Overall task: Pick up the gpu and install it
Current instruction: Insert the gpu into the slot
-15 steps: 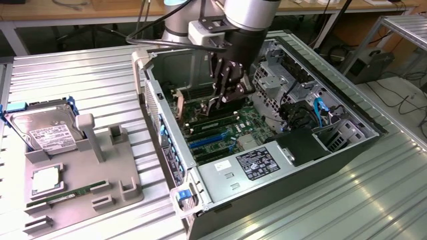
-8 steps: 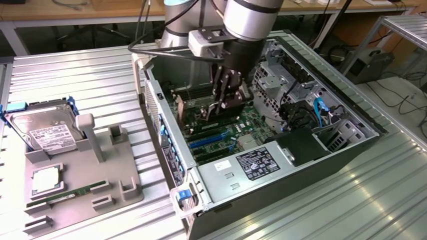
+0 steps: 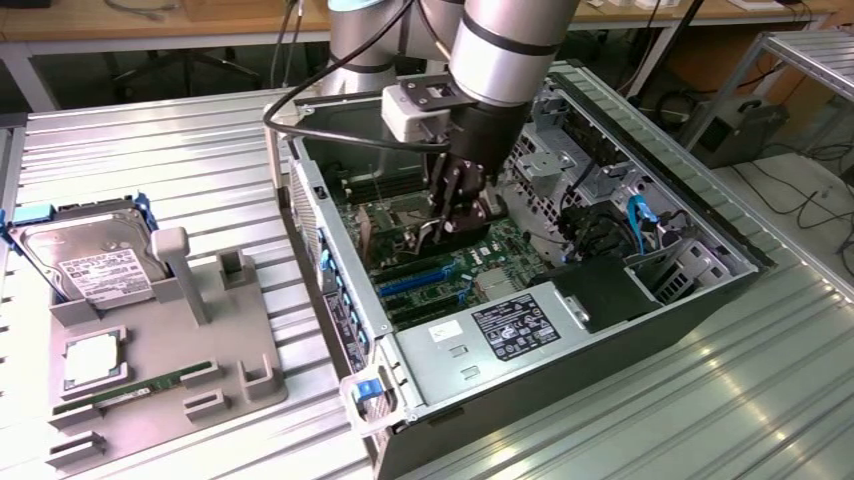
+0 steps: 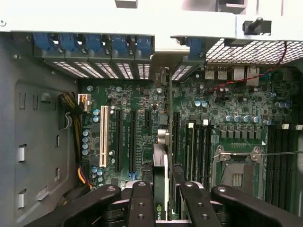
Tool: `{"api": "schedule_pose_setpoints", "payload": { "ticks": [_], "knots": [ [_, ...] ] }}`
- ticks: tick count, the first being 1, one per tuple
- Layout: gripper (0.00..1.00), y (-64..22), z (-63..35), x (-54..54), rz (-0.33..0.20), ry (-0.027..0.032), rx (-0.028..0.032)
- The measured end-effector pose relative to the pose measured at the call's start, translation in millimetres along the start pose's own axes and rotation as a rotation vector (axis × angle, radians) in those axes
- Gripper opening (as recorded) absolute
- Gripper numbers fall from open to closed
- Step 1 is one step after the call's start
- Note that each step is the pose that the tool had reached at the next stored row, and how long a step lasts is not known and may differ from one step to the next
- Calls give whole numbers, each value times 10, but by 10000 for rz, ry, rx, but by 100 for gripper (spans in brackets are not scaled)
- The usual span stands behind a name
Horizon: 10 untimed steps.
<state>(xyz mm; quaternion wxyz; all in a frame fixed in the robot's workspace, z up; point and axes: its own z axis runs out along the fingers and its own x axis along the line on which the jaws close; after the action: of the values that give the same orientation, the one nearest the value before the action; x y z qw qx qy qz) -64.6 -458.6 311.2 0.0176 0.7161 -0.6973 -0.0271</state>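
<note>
Hidden or unclear: most of the gpu (image 3: 454, 222) is covered by the gripper (image 3: 450, 226) and the arm (image 3: 501, 50); in the exterior view just a dark strip with a pale edge shows between the fingers. In the wrist view the card is seen edge-on (image 4: 161, 175), so the fan face cannot be made out.
Gpu position: upright, on edge, inside the open computer case (image 3: 694, 300), over the green motherboard (image 3: 514, 250), in line with the long slots (image 4: 124, 142). Whether it is seated in a slot cannot be told.
Gripper: clamped on the gpu, a black finger (image 4: 141, 203) on either side of the card's thin edge.
Arm pose: reaches steeply down from the top of the exterior view into the case, wrist roughly vertical, a small grey camera box (image 3: 416, 112) on its side.
Writing: the power supply (image 3: 514, 335) carries a dark label, its text too small to read. The hard drive (image 3: 87, 265) has a white label, also unreadable.
Surroundings: a grey holder tray (image 3: 160, 380) on the ribbed metal surface (image 3: 160, 150) at the exterior view's left holds the hard drive, a processor chip (image 3: 91, 357) and a green memory stick (image 3: 140, 387).
</note>
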Motion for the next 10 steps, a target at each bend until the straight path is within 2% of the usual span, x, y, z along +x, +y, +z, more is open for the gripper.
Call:
{"api": "schedule_pose_setpoints", "payload": {
  "ticks": [4, 10],
  "knots": [
    [26, -6, 83, -13, 231, -15, 4],
    [26, -11, 211, -11, 308, 2, 4]
  ]
}}
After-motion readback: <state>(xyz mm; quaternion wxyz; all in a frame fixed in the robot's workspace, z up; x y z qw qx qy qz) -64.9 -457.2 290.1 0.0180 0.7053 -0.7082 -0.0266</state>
